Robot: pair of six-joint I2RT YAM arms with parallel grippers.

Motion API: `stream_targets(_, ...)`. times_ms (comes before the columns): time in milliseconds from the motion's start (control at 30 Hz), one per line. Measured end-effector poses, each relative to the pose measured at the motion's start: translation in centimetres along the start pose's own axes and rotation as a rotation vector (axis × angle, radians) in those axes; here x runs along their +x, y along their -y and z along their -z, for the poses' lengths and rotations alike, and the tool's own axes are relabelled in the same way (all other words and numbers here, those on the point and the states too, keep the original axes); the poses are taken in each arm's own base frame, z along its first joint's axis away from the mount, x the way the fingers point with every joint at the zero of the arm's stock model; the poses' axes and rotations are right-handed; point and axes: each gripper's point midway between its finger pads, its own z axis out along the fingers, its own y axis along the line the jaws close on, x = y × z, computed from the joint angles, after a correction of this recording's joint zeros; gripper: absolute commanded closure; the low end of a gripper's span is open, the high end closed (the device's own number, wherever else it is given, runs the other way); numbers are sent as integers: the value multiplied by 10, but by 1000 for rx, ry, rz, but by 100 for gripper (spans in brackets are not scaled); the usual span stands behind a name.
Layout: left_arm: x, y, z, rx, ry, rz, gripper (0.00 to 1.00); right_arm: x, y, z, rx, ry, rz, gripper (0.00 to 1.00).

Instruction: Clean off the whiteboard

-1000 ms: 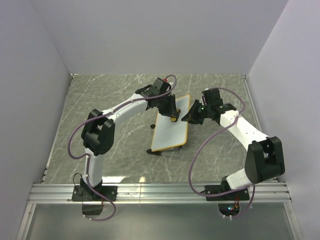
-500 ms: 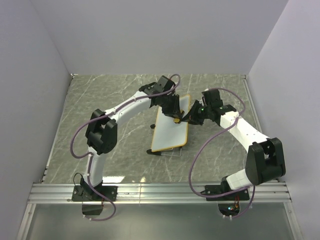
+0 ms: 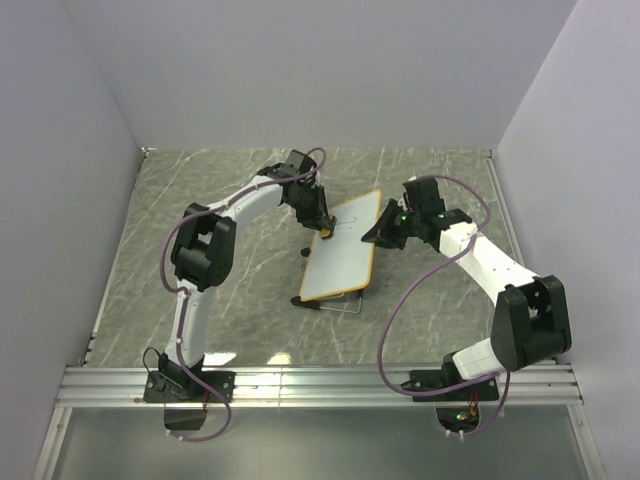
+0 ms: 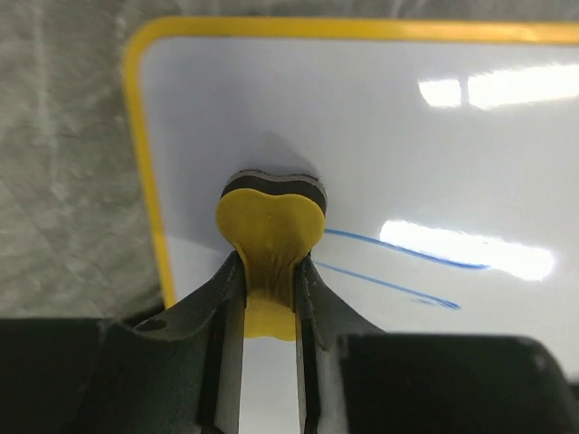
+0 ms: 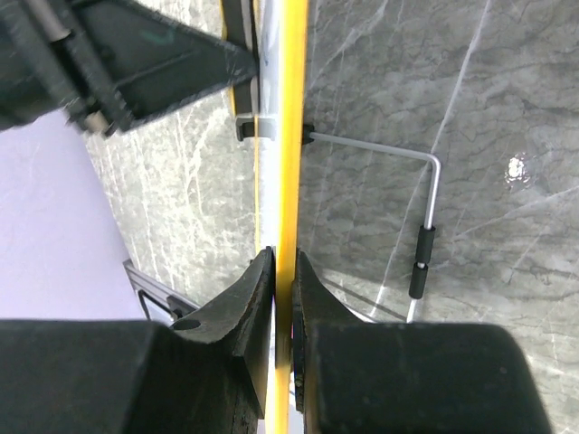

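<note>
Jaws tight on eraser (image 4: 270,224), whiteboard (image 3: 342,262).

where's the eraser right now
In the top view the yellow eraser is pinched in the left gripper, pressed on the whiteboard near its far left corner, beside the blue marks.

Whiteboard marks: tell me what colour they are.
Blue lines on the whiteboard, clearest in the left wrist view.
</note>
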Motion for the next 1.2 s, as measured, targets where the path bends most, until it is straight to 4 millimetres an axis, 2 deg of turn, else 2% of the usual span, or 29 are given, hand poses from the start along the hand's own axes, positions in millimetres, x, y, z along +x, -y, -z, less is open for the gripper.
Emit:
stream_targets(100, -5, -14, -6, -16, 0, 14, 100, 0, -3, 0, 0, 4, -5, 100)
stream_targets(467, -25, -17, -6, -69, 45, -47, 100, -3, -19, 0, -1, 21, 42, 100)
stream_targets(767, -36, -31, -14, -91, 61, -35, 100, -2, -20, 0, 10, 22, 60, 100)
stream_targets(1067, -38, -23, -11, -59, 59, -44, 100, 0, -24, 0, 9, 17, 72, 100)
stream_targets(1200, -48, 4, -3, 3, 81, -62, 100, 0, -28, 0, 2, 16, 97, 100)
